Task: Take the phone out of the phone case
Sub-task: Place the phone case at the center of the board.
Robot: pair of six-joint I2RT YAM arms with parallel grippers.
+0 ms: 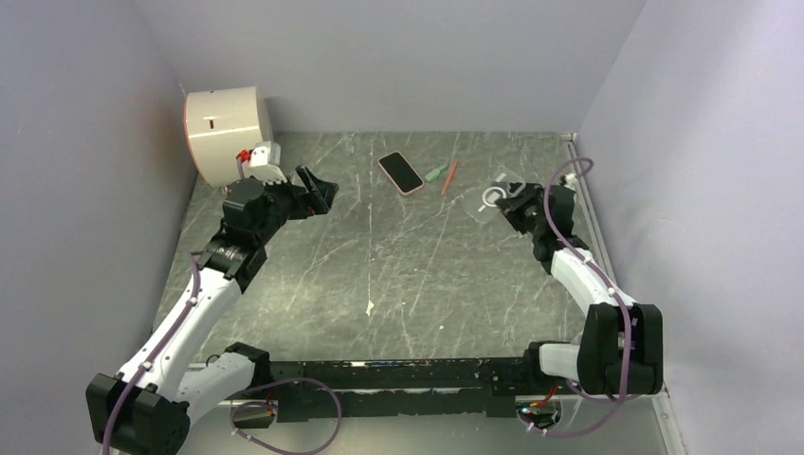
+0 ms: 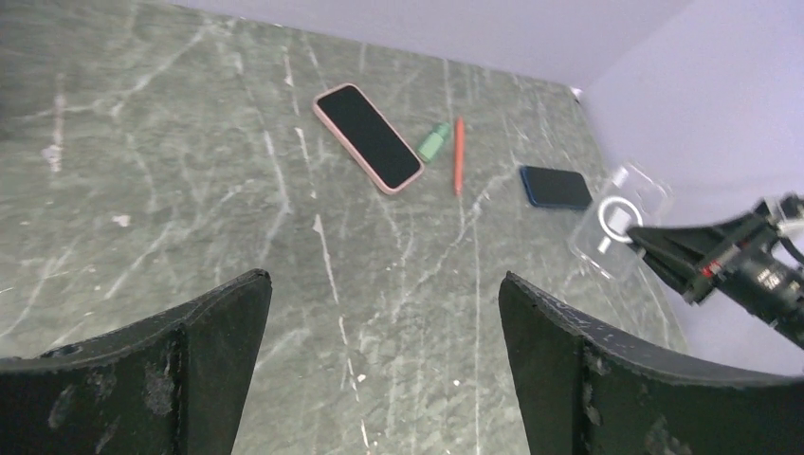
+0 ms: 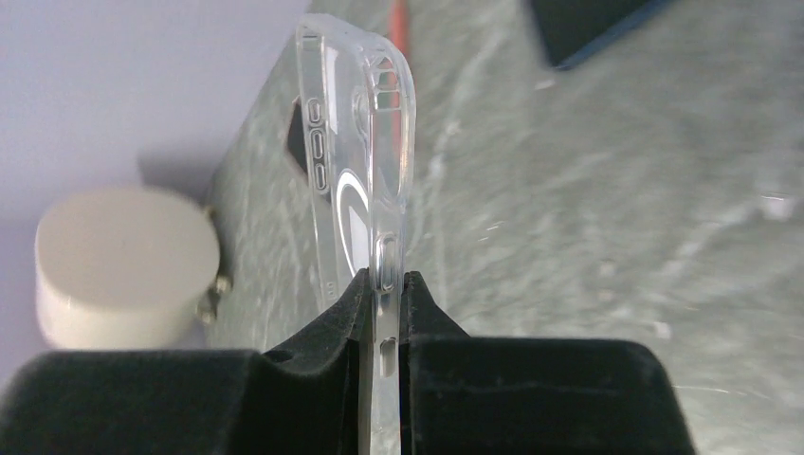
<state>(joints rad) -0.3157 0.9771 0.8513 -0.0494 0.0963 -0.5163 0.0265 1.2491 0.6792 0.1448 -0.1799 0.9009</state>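
Observation:
My right gripper (image 3: pixel 384 280) is shut on the edge of a clear phone case (image 3: pixel 365 142), held tilted with its broad face up above the table. The case looks empty; its white ring shows (image 2: pixel 616 218) (image 1: pixel 493 196). A dark blue phone (image 2: pixel 555 187) lies flat on the table beneath the case and right gripper, and its corner appears in the right wrist view (image 3: pixel 588 24). My left gripper (image 2: pixel 382 277) hangs open over the left side of the table (image 1: pixel 318 190), with nothing between its fingers and well apart from both.
A phone in a pink case (image 1: pixel 400 172) lies face up at the back middle, with a small green object (image 1: pixel 434 173) and an orange pen (image 1: pixel 448 177) beside it. A white cylinder (image 1: pixel 228 133) stands in the back left corner. Walls close three sides.

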